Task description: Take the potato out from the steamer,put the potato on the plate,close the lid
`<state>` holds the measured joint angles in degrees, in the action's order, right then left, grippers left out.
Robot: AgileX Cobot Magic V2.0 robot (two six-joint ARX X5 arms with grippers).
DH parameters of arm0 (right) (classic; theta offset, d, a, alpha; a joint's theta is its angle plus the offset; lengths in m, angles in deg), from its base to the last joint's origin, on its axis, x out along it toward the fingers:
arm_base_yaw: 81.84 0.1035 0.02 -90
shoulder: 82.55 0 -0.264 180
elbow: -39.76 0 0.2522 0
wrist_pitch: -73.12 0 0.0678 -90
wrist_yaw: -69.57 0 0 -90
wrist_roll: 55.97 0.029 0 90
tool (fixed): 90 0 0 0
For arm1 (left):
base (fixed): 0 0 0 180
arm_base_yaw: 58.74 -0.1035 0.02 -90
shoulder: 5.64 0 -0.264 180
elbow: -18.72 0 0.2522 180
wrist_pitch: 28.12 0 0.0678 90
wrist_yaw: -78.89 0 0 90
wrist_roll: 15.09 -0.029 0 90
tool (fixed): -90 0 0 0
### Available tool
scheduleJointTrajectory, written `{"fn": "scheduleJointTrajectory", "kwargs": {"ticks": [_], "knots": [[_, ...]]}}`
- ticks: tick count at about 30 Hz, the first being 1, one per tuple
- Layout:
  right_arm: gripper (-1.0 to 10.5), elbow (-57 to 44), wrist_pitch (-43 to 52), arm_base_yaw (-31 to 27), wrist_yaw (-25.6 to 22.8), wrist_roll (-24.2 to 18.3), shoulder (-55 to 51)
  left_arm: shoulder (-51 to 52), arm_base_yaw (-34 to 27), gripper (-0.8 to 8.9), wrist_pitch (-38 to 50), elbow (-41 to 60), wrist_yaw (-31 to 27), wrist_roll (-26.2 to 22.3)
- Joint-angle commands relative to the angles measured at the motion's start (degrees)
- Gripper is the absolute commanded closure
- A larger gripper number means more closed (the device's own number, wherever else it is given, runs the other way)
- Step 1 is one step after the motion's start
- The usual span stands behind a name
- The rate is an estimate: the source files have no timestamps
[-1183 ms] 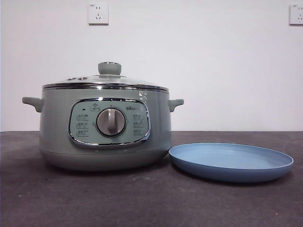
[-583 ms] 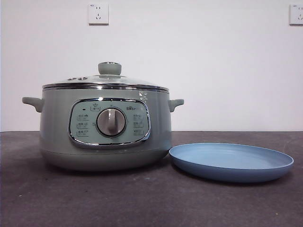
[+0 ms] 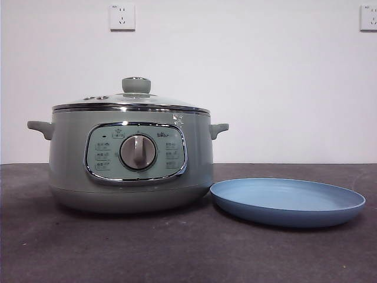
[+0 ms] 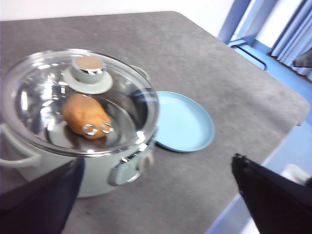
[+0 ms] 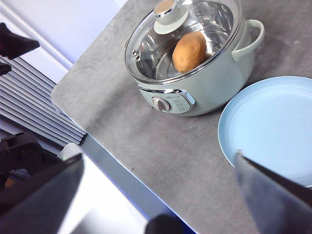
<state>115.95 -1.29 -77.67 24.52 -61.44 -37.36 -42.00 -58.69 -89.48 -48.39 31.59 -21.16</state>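
The pale green steamer (image 3: 129, 159) stands on the dark table with its glass lid (image 3: 132, 105) shut on it. Through the glass the tan potato (image 4: 84, 114) lies inside the pot, and the right wrist view shows the potato (image 5: 189, 51) too. The light-blue plate (image 3: 287, 202) sits empty just right of the steamer, close to its base. My left gripper (image 4: 157, 158) hovers open, high above the table on the control-panel side of the steamer. My right gripper (image 5: 159, 156) is also open and high up, off the table's front edge. Neither arm shows in the front view.
Two wall sockets (image 3: 122, 16) sit on the white wall behind. The table's front edge (image 5: 112, 165) runs below my right gripper. A rounded table corner (image 4: 287, 97) lies beyond the plate (image 4: 183, 122), with blue floor past it.
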Motion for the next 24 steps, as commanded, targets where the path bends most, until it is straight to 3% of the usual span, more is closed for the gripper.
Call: {"fn": "scheduleJointTrajectory", "kwargs": {"ticks": [1,14,18,24], "knots": [[2.9,0.00,0.59,0.11,-0.07,-0.13,0.20,-1.42,0.09,1.84,1.97,-0.39,-1.29,1.79],[2.9,0.00,0.87,0.11,-0.07,-0.13,2.12,-16.81,9.38,1.85,17.09,-0.96,-9.33,1.77],[2.9,0.00,1.03,0.11,-0.07,-0.11,2.56,-23.34,12.28,1.85,20.85,-3.78,-14.03,1.36],[2.9,0.00,1.05,0.11,-0.07,-0.11,2.89,-33.73,15.45,1.85,24.55,-9.73,-16.00,0.44]]}}
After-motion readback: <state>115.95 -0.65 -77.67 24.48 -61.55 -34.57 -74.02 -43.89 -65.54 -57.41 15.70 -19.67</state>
